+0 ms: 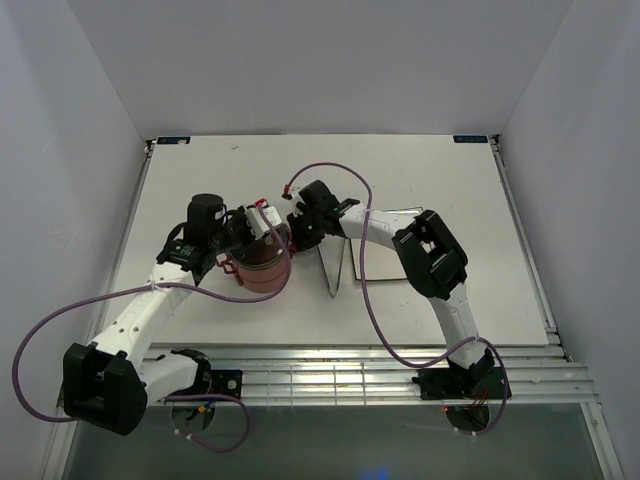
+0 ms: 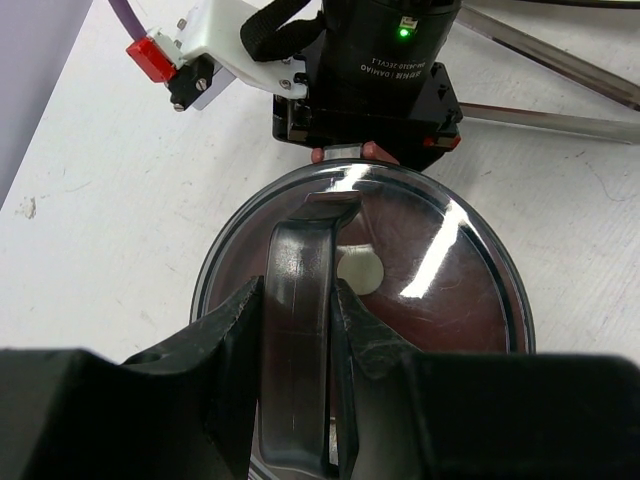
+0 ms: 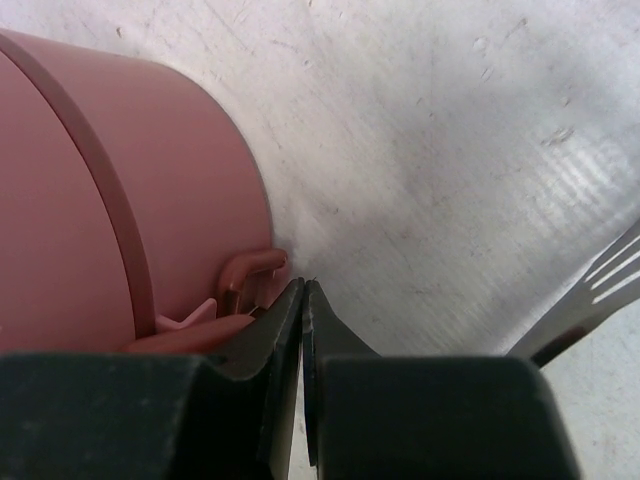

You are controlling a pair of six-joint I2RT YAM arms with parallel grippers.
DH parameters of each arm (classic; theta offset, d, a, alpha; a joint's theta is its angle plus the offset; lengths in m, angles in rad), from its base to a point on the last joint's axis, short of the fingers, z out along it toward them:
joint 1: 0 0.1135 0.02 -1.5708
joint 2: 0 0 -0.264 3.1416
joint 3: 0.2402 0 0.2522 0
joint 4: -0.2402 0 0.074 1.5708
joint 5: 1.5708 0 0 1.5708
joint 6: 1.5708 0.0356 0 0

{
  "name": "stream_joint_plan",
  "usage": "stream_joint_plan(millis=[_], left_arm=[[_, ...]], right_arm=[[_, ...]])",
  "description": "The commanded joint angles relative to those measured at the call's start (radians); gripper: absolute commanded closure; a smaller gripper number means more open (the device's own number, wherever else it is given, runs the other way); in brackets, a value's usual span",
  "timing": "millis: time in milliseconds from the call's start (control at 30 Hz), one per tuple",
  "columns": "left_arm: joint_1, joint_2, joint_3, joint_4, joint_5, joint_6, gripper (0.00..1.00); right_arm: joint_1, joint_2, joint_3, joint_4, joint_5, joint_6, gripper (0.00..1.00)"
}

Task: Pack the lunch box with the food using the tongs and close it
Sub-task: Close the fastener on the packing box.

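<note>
**Jaw and Workpiece Status: Cover Handle Between Jaws, Clasp Side Attended**

1. Left jaws. The left gripper (image 2: 298,292) has its jaws partly open around the arched grey handle (image 2: 300,245) of the top cover (image 2: 450,270), with one finger on each side of the strap. The cover is round, glossy and seated on the lunch box. A pale round patch shows through it; what it is cannot be told.

2. Right jaws. The right gripper (image 3: 303,292) has its jaws fully closed with nothing between them. The tips sit low against the side of the lunch box (image 3: 110,200), just beside a red clasp (image 3: 250,272) that juts from the dusty-red wall. Whether the tips touch the clasp cannot be told.

3. Lunch box. The unit stands upright on the counter (image 1: 450,170), left of centre and in the near half. A darker band runs around its wall. The two grippers meet over it, the left from the left side and the right from the far right side.

4. Tongs. The tongs (image 1: 334,285) lie flat on the counter just to the right of the lunch box, near the counter's centre. The joined end points toward the near edge and the two arms spread toward the far edge. No jaws hold them. A slotted metal tip shows at the right edge of the right wrist view.

5. Cabling. A purple cable (image 1: 375,320) loops from the right wrist toward the near edge.
</note>
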Motion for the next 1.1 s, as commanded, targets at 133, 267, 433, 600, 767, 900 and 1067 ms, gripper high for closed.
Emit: stream_joint_plan(millis=[133, 267, 433, 600, 767, 900, 1067], left_arm=[[0.001, -0.037, -0.028, -0.112, -0.071, -0.053, 0.4], [0.001, -0.028, 0.027, -0.141, -0.089, -0.06, 0.03], [0.0, -0.044, 0.084, -0.181, -0.108, -0.063, 0.02], [0.001, -0.081, 0.13, -0.192, -0.138, -0.098, 0.02], [0.0, -0.023, 0.272, -0.198, -0.288, -0.37, 0.02], [0.006, 0.066, 0.395, -0.239, -0.547, -0.637, 0.02], [0.015, 0.117, 0.487, -0.405, -0.622, -0.895, 0.02]], right_arm=[[0.013, -0.121, -0.103, 0.017, -0.142, 0.028, 0.92], [-0.021, -0.151, -0.13, 0.024, -0.154, 0.02, 0.92], [-0.057, -0.207, -0.14, 0.02, -0.145, 0.005, 0.92], [-0.085, -0.252, -0.156, -0.038, -0.066, -0.023, 0.9], [-0.117, -0.296, -0.15, -0.045, -0.044, -0.073, 0.86], [-0.117, -0.252, -0.035, -0.034, -0.117, -0.145, 0.8], [-0.119, -0.197, 0.002, 0.085, -0.183, -0.185, 0.76]])
